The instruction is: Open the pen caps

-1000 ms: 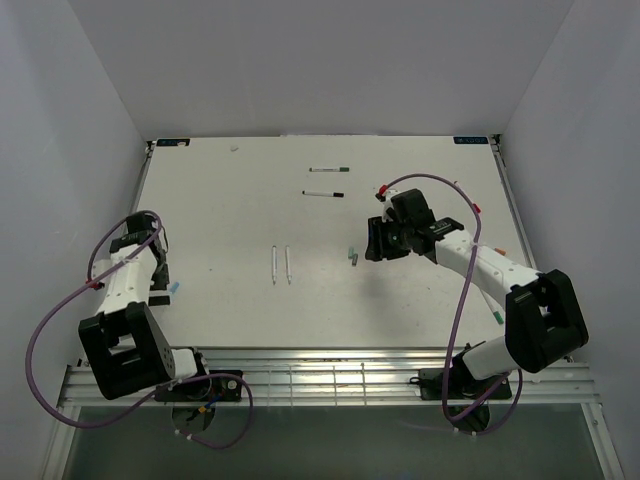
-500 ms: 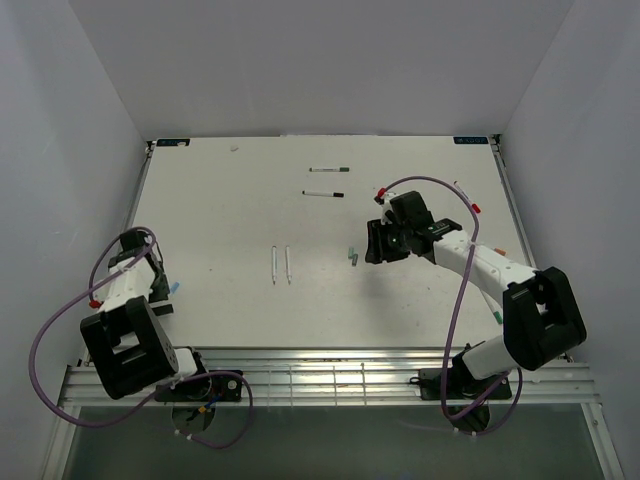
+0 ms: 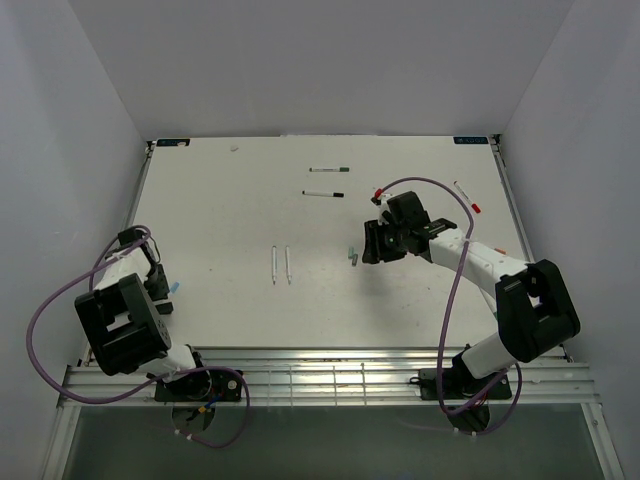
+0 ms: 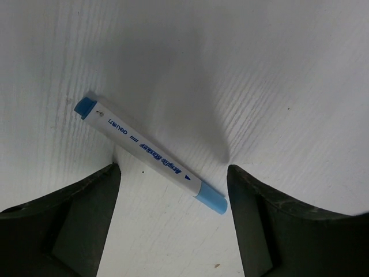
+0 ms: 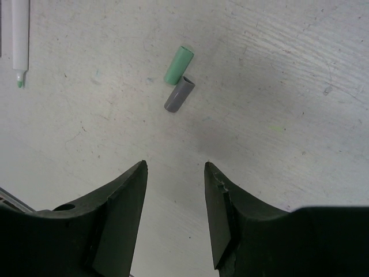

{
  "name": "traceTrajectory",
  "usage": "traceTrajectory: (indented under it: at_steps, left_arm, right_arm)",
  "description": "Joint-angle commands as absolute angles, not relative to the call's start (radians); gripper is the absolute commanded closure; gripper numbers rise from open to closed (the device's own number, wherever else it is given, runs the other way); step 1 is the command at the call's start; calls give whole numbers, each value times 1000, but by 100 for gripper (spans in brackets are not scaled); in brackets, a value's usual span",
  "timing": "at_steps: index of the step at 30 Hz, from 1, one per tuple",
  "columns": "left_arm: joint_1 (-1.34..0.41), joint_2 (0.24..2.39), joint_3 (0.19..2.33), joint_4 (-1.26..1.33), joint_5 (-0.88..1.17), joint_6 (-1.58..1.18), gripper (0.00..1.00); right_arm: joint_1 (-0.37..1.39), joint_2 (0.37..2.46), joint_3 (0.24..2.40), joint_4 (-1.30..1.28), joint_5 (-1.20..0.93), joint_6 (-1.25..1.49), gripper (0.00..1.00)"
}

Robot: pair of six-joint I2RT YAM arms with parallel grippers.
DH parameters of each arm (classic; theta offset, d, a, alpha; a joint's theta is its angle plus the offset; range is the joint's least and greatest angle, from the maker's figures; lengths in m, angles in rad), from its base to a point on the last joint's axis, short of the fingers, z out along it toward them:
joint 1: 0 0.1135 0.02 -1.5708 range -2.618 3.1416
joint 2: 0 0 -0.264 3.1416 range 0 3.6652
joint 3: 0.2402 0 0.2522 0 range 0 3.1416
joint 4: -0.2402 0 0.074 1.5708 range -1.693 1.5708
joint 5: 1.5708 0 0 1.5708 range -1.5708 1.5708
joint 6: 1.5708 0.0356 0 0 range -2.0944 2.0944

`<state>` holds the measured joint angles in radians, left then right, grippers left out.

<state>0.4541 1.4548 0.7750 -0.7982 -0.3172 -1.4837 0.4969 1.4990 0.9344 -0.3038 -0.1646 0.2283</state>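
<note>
A white marker pen (image 4: 147,153) with a light blue cap (image 4: 210,201) lies slantwise on the table, its capped end between the fingers of my open left gripper (image 4: 173,168); nothing is held. From above, this pen (image 3: 175,287) sits at the table's left edge beside the left gripper (image 3: 160,283). Two loose pen caps, one green (image 5: 178,64) and one grey (image 5: 179,94), lie touching ahead of my open, empty right gripper (image 5: 175,164). In the top view these caps (image 3: 352,257) lie just left of the right gripper (image 3: 366,243).
Two uncapped white pens (image 3: 281,265) lie side by side mid-table; one shows a green tip (image 5: 20,81). A green-capped pen (image 3: 330,169) and a black-capped pen (image 3: 323,193) lie farther back. A red-capped pen (image 3: 466,195) lies at the right.
The left arm has lowered toward the table, and its jaws have narrowed a little over the blue pen. The right gripper has stayed almost still near the loose caps.
</note>
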Motion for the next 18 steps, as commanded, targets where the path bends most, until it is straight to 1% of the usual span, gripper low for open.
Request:
traceTrajectory:
  at_steps: [1,6,7,8,9,17,18]
  left_arm:
    - [465,1479,743,-779,-319,-1542,17]
    - [465,1479,729,-762,-334,-1532,21]
    - [465,1485,732,-764,-339,-1528,23]
    - [465,1488,733,-764,-344,-1526,31]
    - [465,1493,735,-764,-347,-1525,32]
    - [468,1551,739,-749,-331,-1494,34]
    - [468,1551,735,-739,-322,-1487,36]
  right_arm:
    - [492,1511,925,-256,-183,222,50]
    - [492,1506,923,-245,-187,225,50]
    - [492,1506,923,-242,-189,225,50]
    - [492,1505,923,-241,-190,227,50]
    - [492,1503,922,-239,-190,227,50]
    - [492,1480,917,-235,-187,230,50]
    - [491,1476,916,-235,-183,230,50]
